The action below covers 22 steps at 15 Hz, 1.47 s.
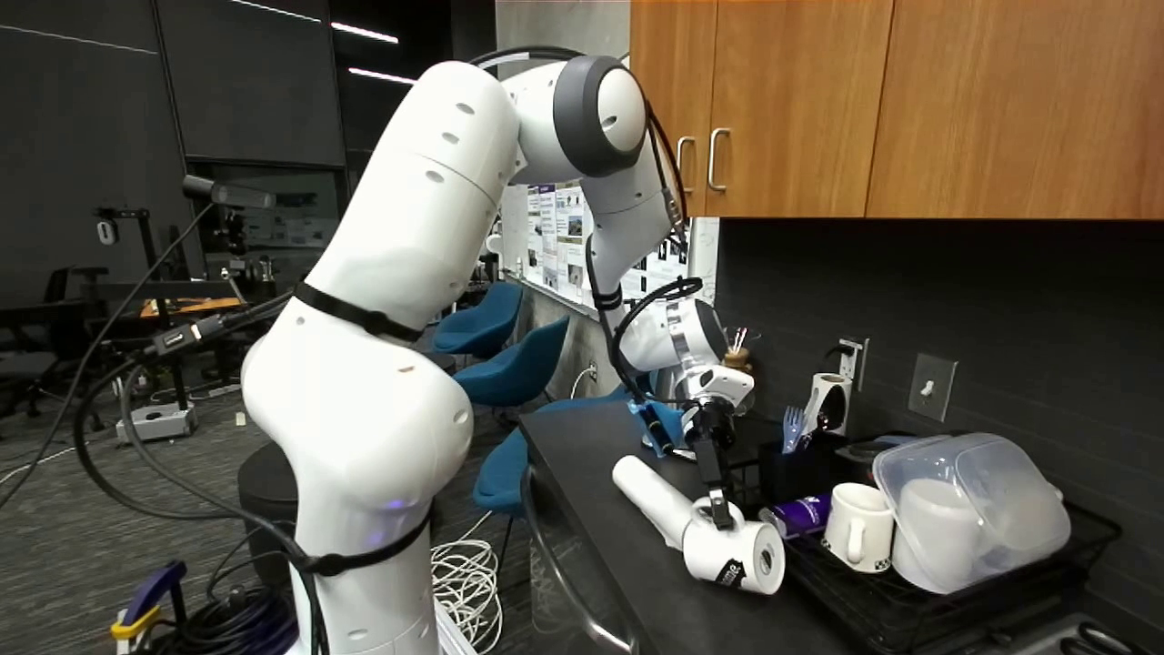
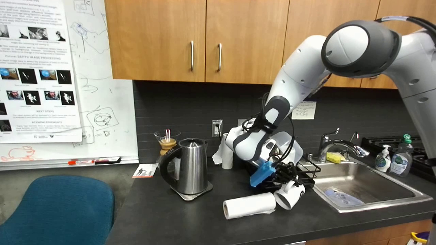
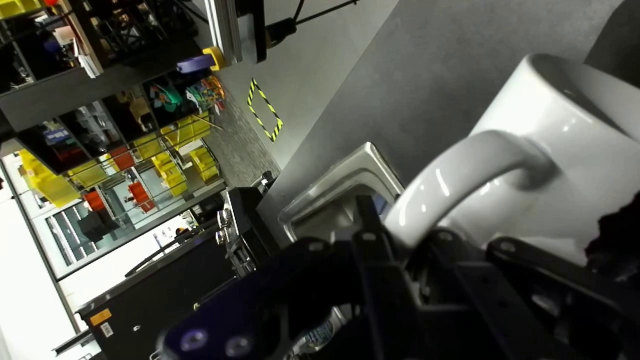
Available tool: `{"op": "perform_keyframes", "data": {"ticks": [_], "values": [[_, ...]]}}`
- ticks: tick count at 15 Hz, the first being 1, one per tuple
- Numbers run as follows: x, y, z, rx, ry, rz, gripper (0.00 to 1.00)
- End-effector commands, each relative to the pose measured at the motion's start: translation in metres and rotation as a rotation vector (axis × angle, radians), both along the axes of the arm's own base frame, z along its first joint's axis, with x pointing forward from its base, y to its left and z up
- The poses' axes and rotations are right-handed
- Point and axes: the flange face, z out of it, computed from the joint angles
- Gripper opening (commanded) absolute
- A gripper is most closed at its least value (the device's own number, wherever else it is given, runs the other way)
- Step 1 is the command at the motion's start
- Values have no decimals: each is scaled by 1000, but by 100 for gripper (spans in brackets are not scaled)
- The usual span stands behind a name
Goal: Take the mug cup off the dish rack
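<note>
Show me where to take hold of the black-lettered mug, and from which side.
Probably best by the handle, from above, where the gripper holds it: the mug is tipped sideways, with that slim handle uppermost.

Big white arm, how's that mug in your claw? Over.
Gripper shut on handle; mug tilted, off dish rack; paper towel roll lying close by, maybe in the way.

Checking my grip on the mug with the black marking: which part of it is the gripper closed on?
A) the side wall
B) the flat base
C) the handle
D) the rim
C: in the wrist view, the gripper has the curved handle of the mug between its fingers, while the mug's open rim lies away from them.
</note>
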Motion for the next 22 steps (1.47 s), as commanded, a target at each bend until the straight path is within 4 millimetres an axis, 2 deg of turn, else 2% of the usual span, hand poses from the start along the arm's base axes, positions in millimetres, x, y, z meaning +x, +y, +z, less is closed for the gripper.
{"op": "perform_keyframes", "data": {"ticks": [1, 9, 10, 12, 18, 21, 22], "values": [[10, -14, 4, 24, -14, 6, 4], [16, -21, -2, 58, 25, 43, 5], [16, -22, -2, 59, 27, 43, 39], [19, -25, -1, 58, 14, 49, 43], [19, -33, -7, 60, 28, 37, 81], [18, -37, -5, 57, 43, 29, 97], [18, -38, -3, 55, 43, 28, 98]]}}
